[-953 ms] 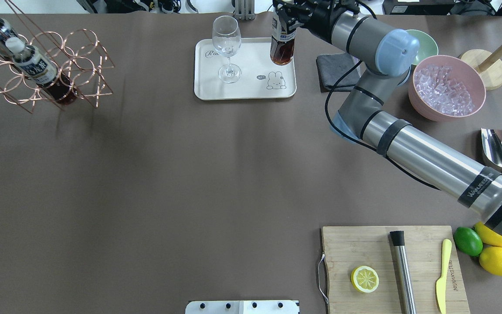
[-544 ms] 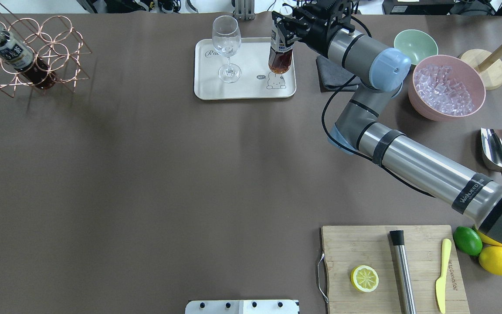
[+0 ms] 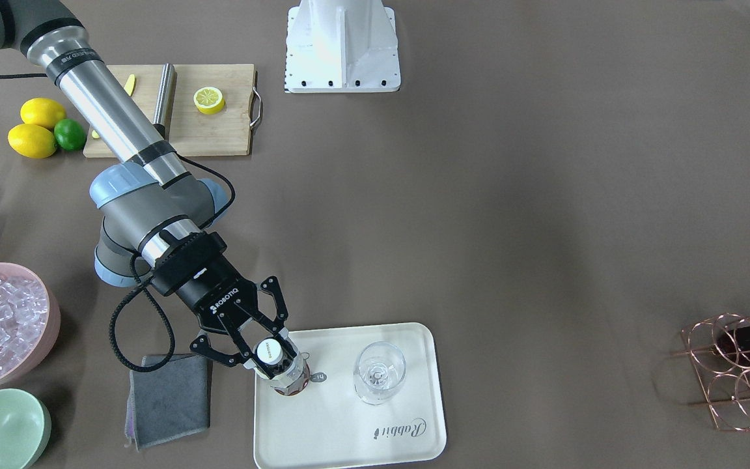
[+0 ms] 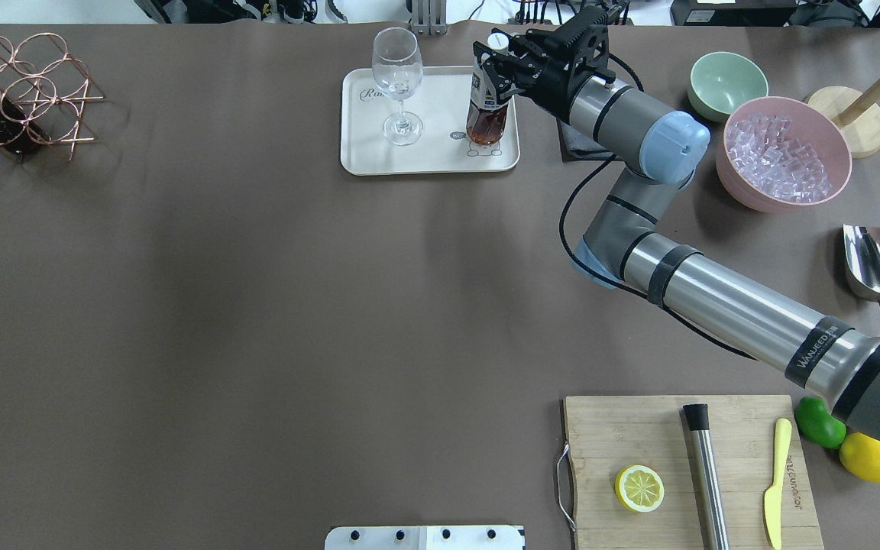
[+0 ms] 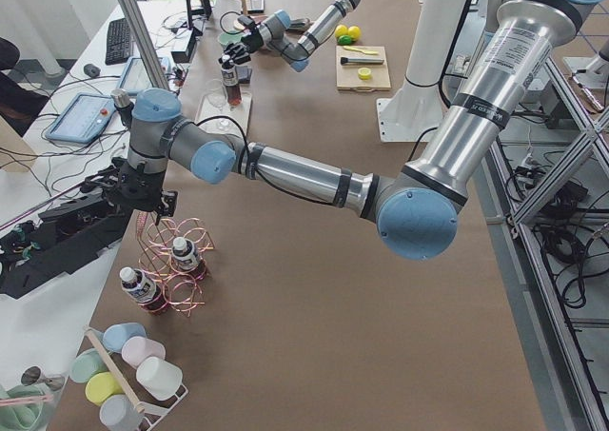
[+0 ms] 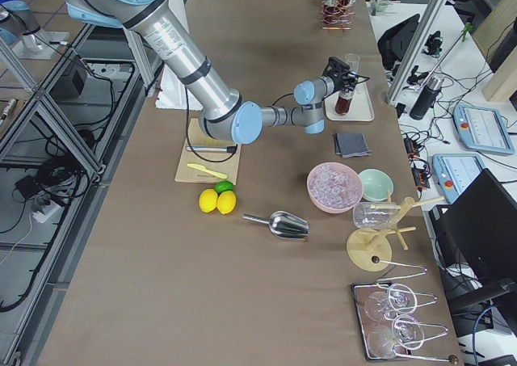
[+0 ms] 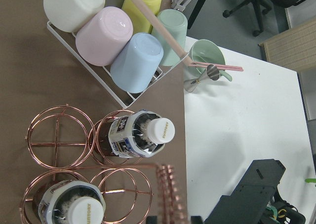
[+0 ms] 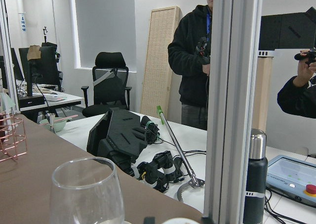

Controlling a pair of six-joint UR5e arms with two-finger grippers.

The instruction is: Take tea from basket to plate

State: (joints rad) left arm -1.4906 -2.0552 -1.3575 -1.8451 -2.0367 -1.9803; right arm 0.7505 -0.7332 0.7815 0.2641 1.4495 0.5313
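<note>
Front-facing view, lower centre: the right gripper (image 3: 269, 355) clamps the neck of the white-capped clear plastic bottle of reddish-brown tea (image 3: 287, 374), which stands on the cream rectangular plate (image 3: 349, 453) beside a clear stemmed glass (image 3: 379, 372). Overhead view, upper left: the copper wire basket (image 4: 27, 95) sits well apart. Only the exterior left view shows the left gripper (image 5: 143, 201), above that basket; whether its fingers are open or closed cannot be told.

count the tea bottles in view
3. One stands upright at the plate, gripped by the right gripper: tea. The other two sit in neighbouring cells of the basket. None seems hidden.
</note>
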